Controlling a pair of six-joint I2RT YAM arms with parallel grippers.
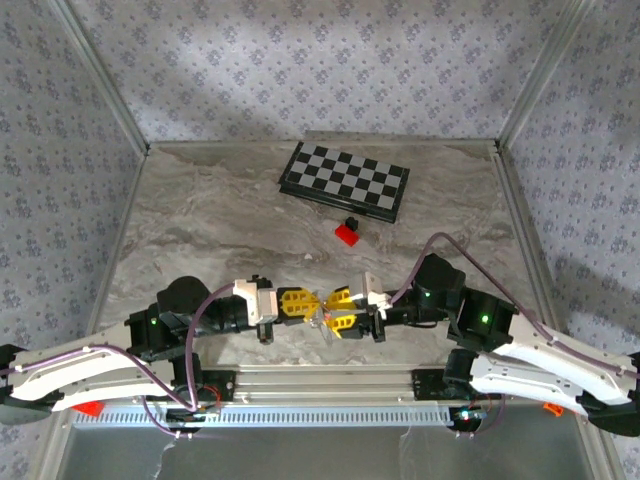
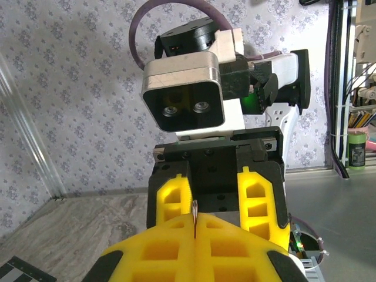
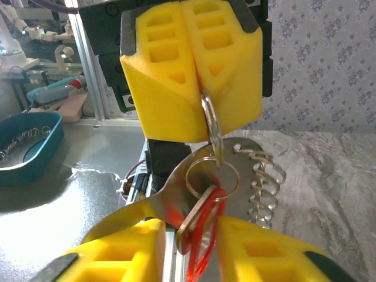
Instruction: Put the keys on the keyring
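My left gripper (image 1: 313,303) and right gripper (image 1: 326,311) meet tip to tip over the near middle of the table. In the right wrist view the left gripper (image 3: 201,97) is shut on a silvery metal keyring (image 3: 210,122). A smaller ring (image 3: 212,174) hangs from it and carries a key (image 3: 200,220) with a red plastic head. The key dangles between the fingers of my right gripper (image 3: 191,228), which stand apart around it. In the left wrist view the left gripper (image 2: 194,226) pinches the ring's thin edge, and the right gripper (image 2: 216,189) faces it with its fingers spread.
A shiny metal plate (image 3: 176,188) with a coiled silvery wire (image 3: 265,182) hangs behind the key. A folded chessboard (image 1: 345,180) lies at the back of the table, with a red block (image 1: 348,232) with a black piece in front of it. A teal tray (image 3: 26,147) sits off the table.
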